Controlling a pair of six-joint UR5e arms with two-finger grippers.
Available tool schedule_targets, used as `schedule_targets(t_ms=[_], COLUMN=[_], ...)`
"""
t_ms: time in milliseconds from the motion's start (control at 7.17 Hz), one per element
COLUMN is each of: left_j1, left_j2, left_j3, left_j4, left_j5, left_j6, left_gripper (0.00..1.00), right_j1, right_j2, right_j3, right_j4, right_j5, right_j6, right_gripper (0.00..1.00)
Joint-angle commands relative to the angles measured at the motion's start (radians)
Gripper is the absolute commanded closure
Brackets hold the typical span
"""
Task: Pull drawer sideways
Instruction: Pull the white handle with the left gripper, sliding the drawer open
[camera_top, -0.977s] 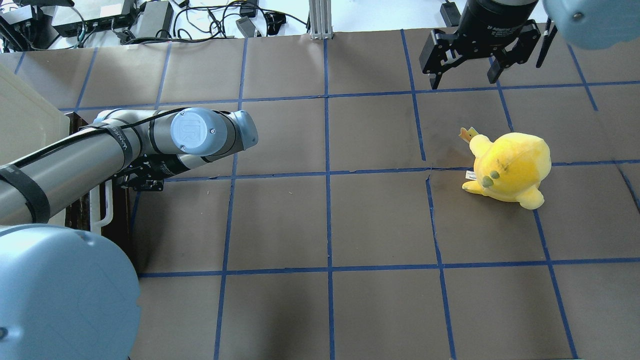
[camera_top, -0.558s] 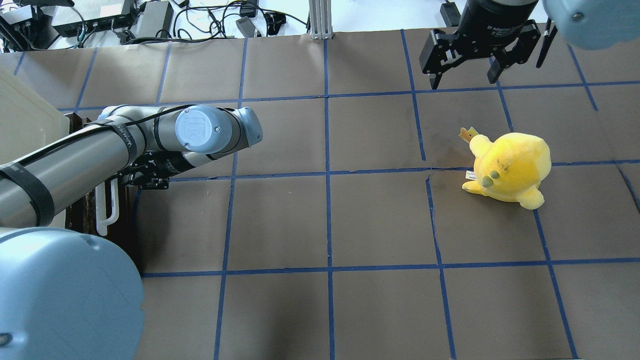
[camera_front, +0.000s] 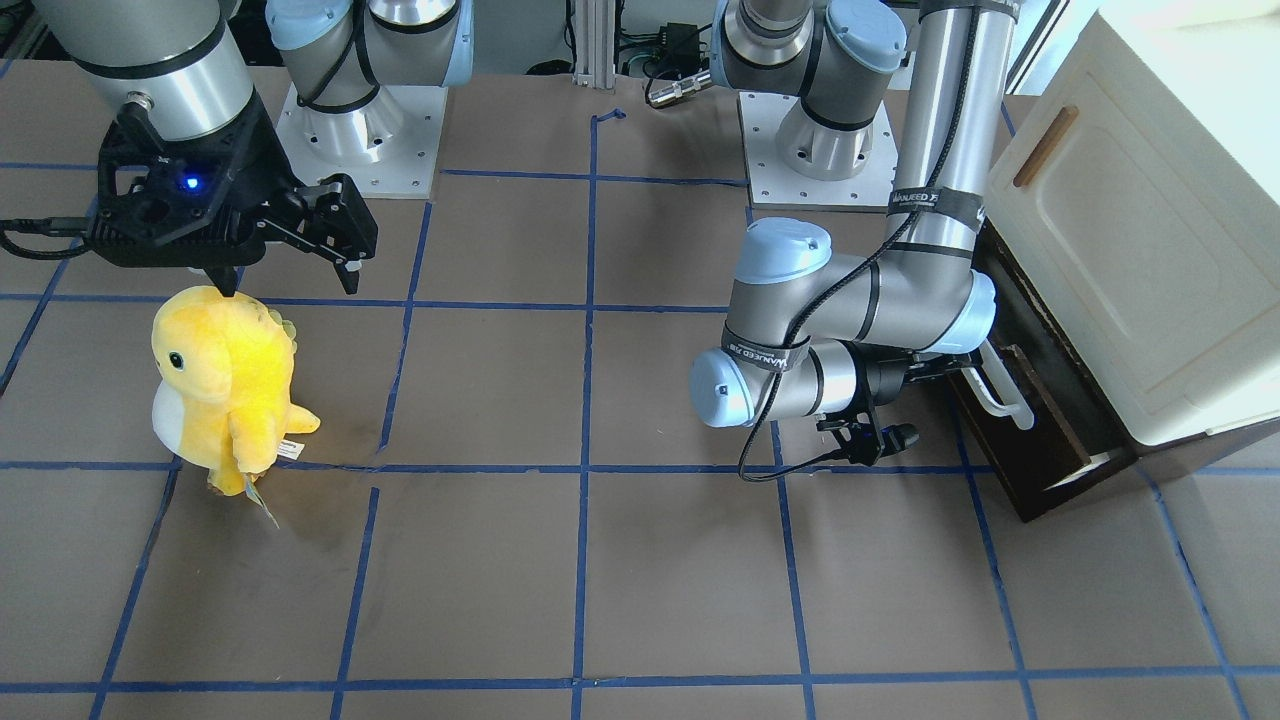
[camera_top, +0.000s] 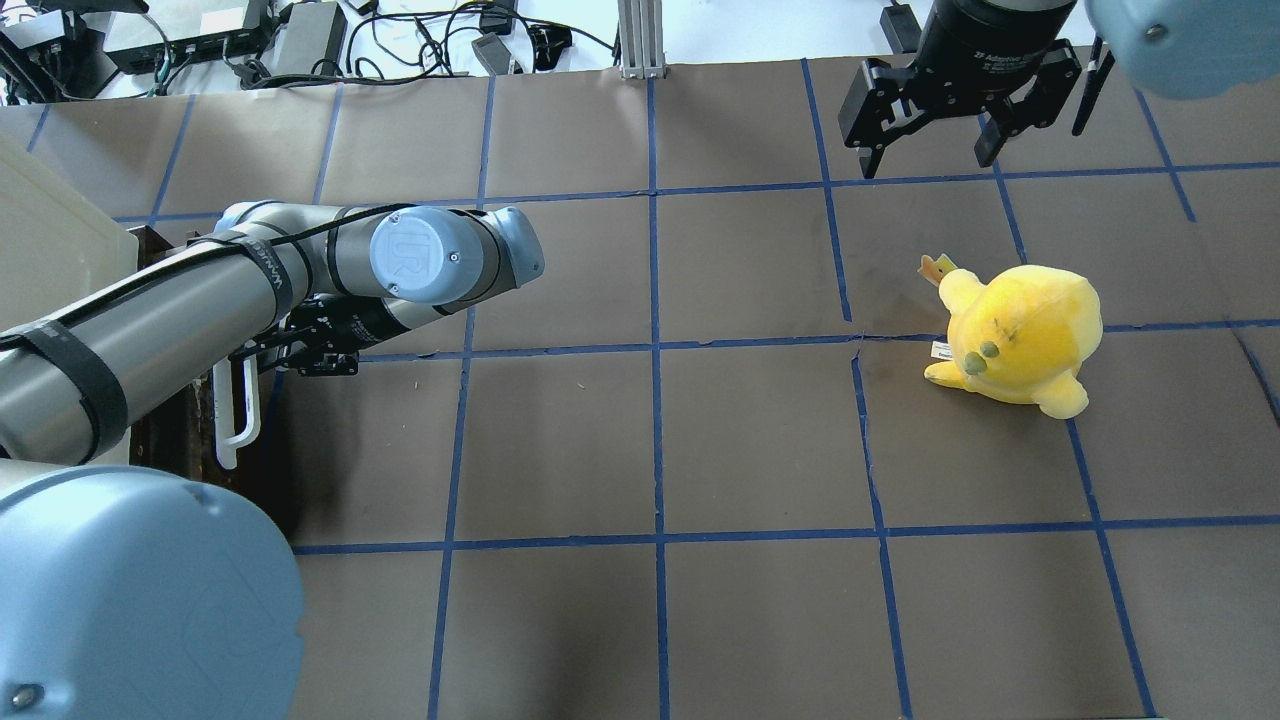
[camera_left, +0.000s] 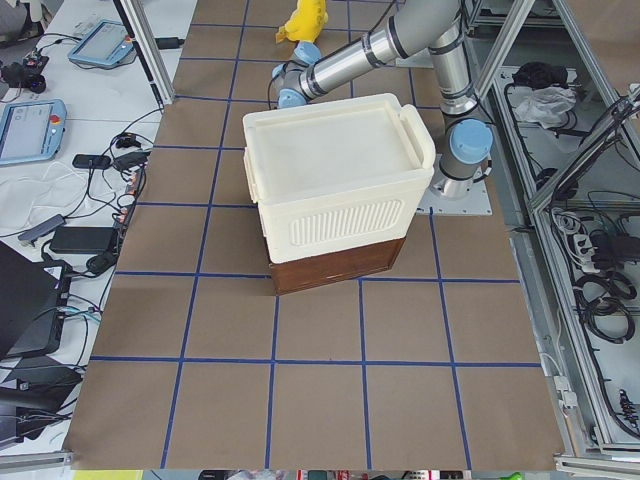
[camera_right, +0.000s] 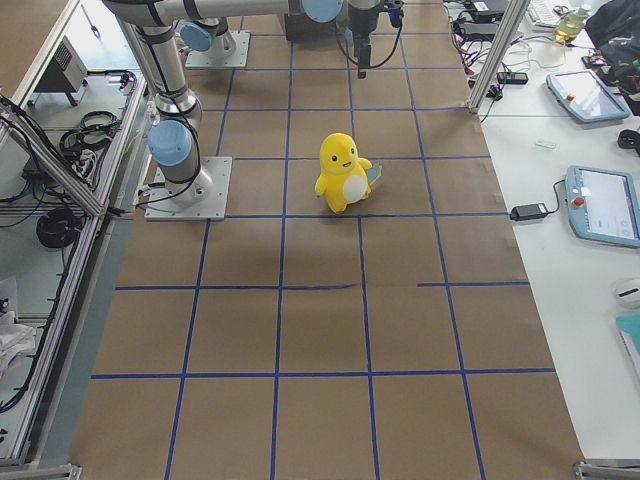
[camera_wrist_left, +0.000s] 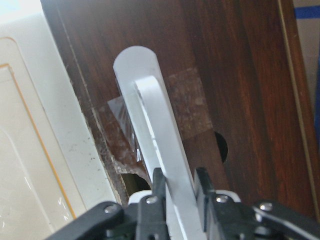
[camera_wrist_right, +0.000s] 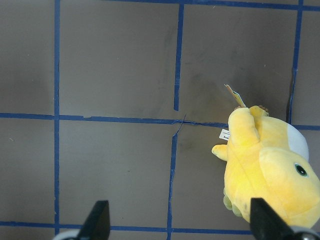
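Cabinet (camera_top: 50, 240) in cream plastic stands at the far left of the table (camera_top: 760, 440) in the overhead view. The drawer (camera_front: 1040, 440) runs along its foot, dark brown wooden front facing the open table. The front stands slightly out from the cabinet body, and a pale sliver of the inside shows at one end (best seen from the front-facing camera). A long white handle (camera_top: 235, 410) crosses the drawer front.

The left gripper (camera_wrist_left: 177, 180) reaches in sideways from the bent left arm and is clamped on that handle. In the wrist camera its two black fingers (camera_wrist_left: 157, 187) press either side of the white bar, near one end of it.

Blue tape lines divide the brown table top into squares.

Further right, a yellow plush toy (camera_top: 1020, 335) stands upright on the table, well apart from the drawer.

At the far right, the right gripper (camera_top: 927, 160) hangs above the table beyond the toy, jaws spread wide and holding nothing.
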Motion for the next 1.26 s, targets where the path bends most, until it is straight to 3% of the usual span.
schedule_targets(t_ms=[0, 1116], left_j1=[-0.022, -0.06], left_j2=[-0.001, -0.002], left_j3=[0.017, 0.056], left_j4=[0.01, 0.014], left_j5=[-0.017, -0.065], left_j6=[0.018, 0.053], left_gripper=[0.75, 0.74], right_j1=[0.0, 0.0], right_j2=[0.0, 0.0], right_j3=[0.0, 0.0], right_j4=[0.0, 0.0], right_j5=[0.0, 0.0], right_j6=[-0.001, 0.0], right_gripper=[0.0, 0.0])
